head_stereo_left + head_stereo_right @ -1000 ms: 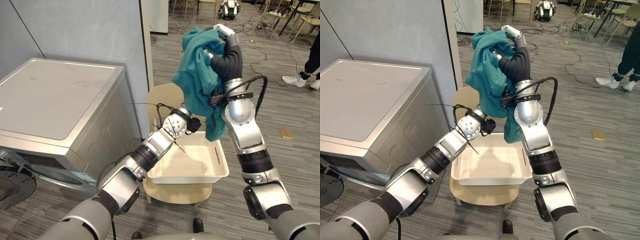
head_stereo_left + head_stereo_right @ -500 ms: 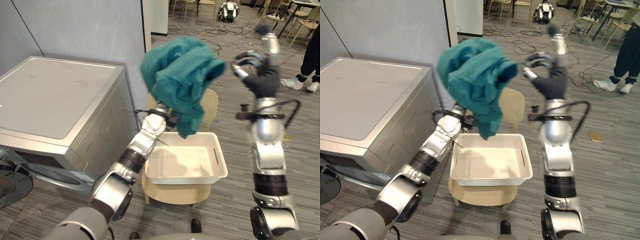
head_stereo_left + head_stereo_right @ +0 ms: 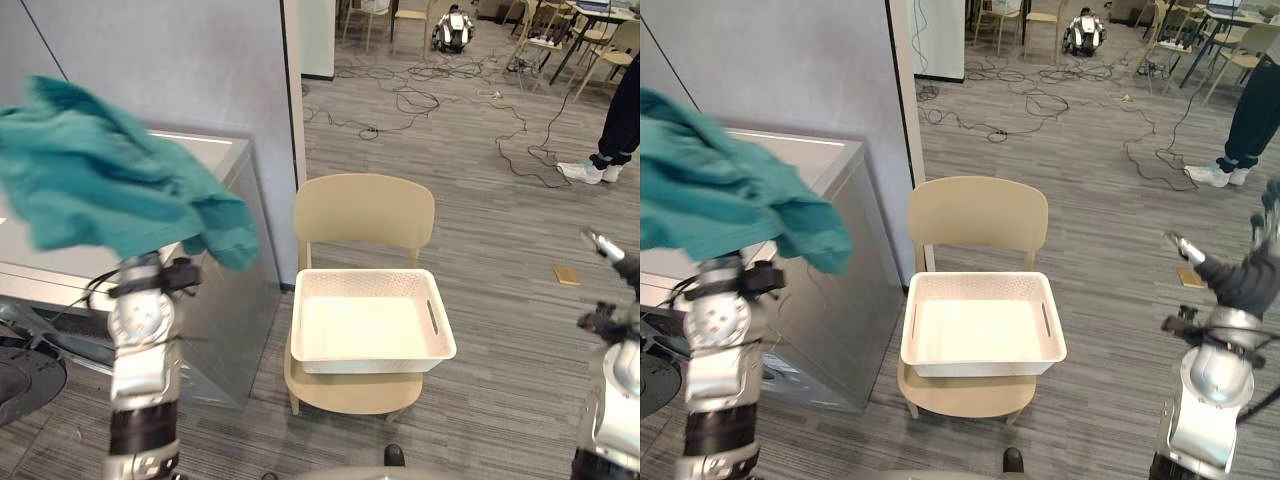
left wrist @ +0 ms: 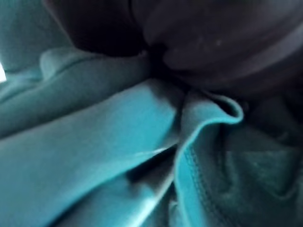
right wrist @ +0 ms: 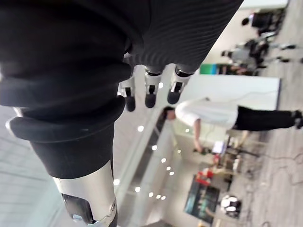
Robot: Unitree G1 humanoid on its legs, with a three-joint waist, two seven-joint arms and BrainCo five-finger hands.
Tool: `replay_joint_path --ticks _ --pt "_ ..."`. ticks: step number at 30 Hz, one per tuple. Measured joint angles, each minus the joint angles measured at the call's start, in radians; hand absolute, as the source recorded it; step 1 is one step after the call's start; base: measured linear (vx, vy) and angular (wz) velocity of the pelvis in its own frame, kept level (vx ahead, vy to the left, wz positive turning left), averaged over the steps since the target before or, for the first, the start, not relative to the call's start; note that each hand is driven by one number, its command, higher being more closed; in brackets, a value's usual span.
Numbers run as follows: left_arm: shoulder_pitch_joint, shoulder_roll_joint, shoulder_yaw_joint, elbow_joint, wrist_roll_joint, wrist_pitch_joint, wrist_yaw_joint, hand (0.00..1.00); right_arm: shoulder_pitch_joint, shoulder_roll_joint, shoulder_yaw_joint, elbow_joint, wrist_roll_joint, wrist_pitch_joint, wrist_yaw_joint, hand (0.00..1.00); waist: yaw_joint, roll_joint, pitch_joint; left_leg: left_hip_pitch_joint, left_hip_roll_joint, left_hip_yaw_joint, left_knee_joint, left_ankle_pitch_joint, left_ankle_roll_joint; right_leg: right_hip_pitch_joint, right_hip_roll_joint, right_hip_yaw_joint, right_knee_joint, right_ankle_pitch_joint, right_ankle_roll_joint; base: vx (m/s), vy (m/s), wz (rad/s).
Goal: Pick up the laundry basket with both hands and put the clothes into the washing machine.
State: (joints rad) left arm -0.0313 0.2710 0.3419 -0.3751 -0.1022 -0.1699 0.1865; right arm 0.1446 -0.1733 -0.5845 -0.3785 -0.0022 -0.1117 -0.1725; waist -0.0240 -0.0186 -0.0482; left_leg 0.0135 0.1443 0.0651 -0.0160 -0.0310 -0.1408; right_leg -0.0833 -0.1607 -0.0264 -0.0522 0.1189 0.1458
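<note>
teal cloth (image 3: 110,185) aloft, white basket (image 3: 368,278) on chair (image 3: 365,210)

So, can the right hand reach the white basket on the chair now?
Probably yes: the right hand is open and empty, off to the right of the basket, with only floor between them; nothing blocks it.

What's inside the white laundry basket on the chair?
The laundry basket shows only its bare white bottom, no clothes; its near wall hides the strip just behind it. The teal garment hangs on the left hand.
</note>
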Motion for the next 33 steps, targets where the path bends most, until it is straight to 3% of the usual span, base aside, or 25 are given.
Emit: replay_joint_path --ticks 6,8,12,16,21,25,33 --pt "0.29 -0.106 0.303 -0.159 0.035 -0.046 0.054 1.0 0.244 0.157 -0.107 0.0 0.001 0.007 -0.001 0.0 0.013 0.036 -0.041 -0.006 0.016 -0.01 0.045 -0.05 -0.001 0.029 0.004 -0.034 0.03 -0.051 0.0 -0.01 -0.008 0.12" --pt "0.378 -0.18 0.357 -0.167 0.073 -0.045 0.089 1.0 0.31 0.22 -0.109 0.002 0.016 0.01 -0.001 0.0 0.021 0.046 -0.049 -0.017 0.017 -0.021 0.056 -0.053 0.003 0.031 0.002 -0.048 0.032 -0.054 -0.002 0.01 -0.012 0.14" --pt "0.483 -0.307 0.338 -0.114 0.12 -0.036 0.107 1.0 0.365 0.305 -0.1 0.109 0.061 0.011 0.001 0.0 0.041 0.047 -0.048 -0.015 0.019 -0.034 0.064 -0.054 0.002 0.046 0.002 -0.065 0.033 -0.057 -0.007 0.01 -0.014 0.13" --pt "0.485 -0.376 0.309 0.221 0.116 -0.007 0.098 1.0 0.343 0.304 -0.054 0.367 0.134 0.014 0.003 0.0 0.04 0.048 -0.047 -0.017 0.021 -0.035 0.065 -0.058 -0.004 0.047 0.002 -0.071 0.036 -0.063 0.0 -0.01 -0.007 0.02" --pt "0.44 -0.364 0.19 0.744 0.113 0.064 0.063 1.0 0.268 0.277 0.0 0.859 0.189 0.035 0.009 0.0 0.039 0.034 -0.034 -0.005 0.026 -0.035 0.069 -0.056 -0.001 0.056 0.006 -0.078 0.05 -0.062 -0.003 0.01 -0.008 0.02" --pt "0.327 -0.346 0.178 1.105 0.111 0.115 0.019 1.0 0.204 0.255 0.003 1.142 0.188 0.075 0.048 0.0 0.039 0.028 -0.029 0.002 0.025 -0.031 0.065 -0.063 0.001 0.063 0.003 -0.078 0.051 -0.075 -0.002 0.0 0.0 0.0" --pt "0.234 -0.361 0.17 1.281 0.117 0.134 -0.077 1.0 0.133 0.264 -0.084 1.295 0.171 0.1 0.089 0.0 0.039 0.044 -0.017 0.05 0.031 0.027 0.022 -0.064 -0.001 0.06 0.015 -0.029 0.039 -0.075 -0.007 0.04 0.002 -0.18"
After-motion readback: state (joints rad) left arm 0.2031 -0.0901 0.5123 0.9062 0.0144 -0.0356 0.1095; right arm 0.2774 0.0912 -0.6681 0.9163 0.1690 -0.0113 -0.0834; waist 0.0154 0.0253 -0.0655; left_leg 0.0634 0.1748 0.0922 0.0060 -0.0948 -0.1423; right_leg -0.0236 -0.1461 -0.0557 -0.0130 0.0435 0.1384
